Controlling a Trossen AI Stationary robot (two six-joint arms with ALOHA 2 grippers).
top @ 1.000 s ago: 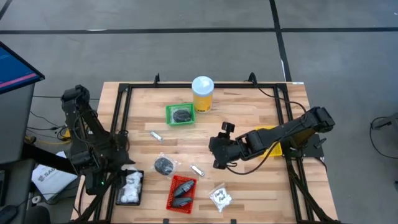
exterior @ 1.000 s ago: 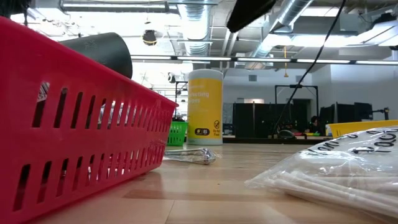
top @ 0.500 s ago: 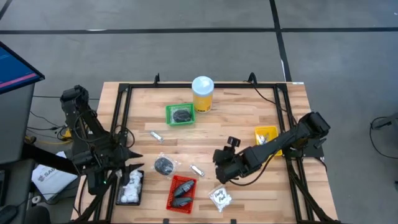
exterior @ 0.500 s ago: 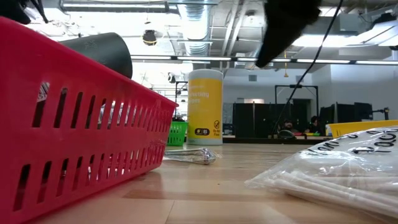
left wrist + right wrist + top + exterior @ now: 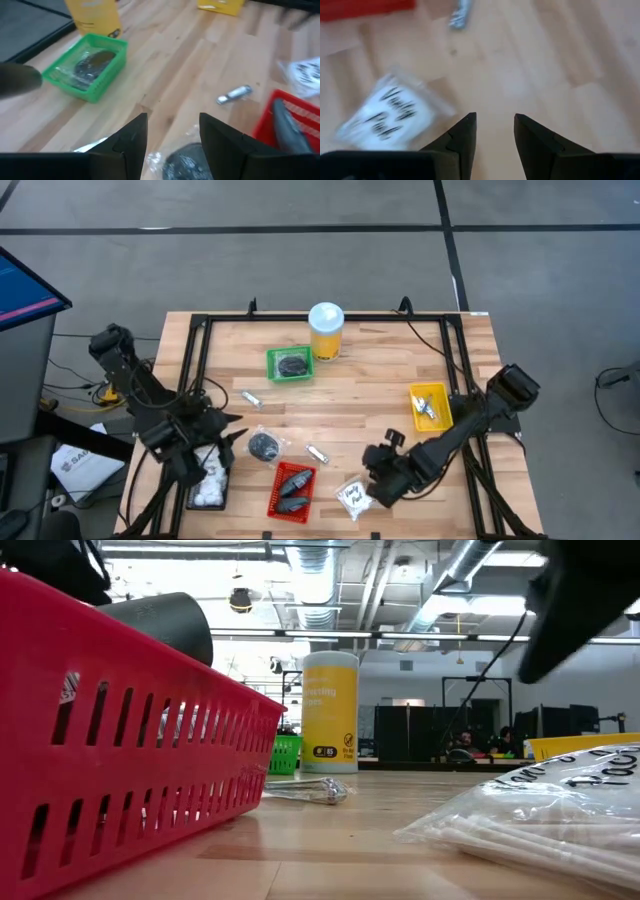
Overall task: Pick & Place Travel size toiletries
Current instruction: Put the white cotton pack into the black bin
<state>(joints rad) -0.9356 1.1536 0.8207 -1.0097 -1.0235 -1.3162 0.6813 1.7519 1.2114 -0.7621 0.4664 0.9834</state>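
A wooden tabletop (image 5: 370, 395) seen from above, with two dark robot arms reaching in from either side. The left gripper (image 5: 232, 432) hovers near the left edge, its fingers (image 5: 131, 142) spread apart and empty, just beside a dark grey round puck (image 5: 264, 445) wrapped in clear film. The right gripper (image 5: 372, 492) is low at the front of the tabletop, fingers (image 5: 462, 137) parted with nothing between them, just beside a white sachet with dark print (image 5: 353, 497). A red tray (image 5: 291, 489) at the front holds small dark bottles (image 5: 293, 482). A thin silvery tube (image 5: 317, 453) lies between the puck and the sachet, and another silvery tube (image 5: 250, 397) lies farther back. A green tray (image 5: 289, 364) holds a dark puck, a yellow tray (image 5: 429, 406) holds small items, and a black tray (image 5: 209, 481) at the left holds white sachets. A tall yellow jar with a white lid (image 5: 326, 330) stands at the back.
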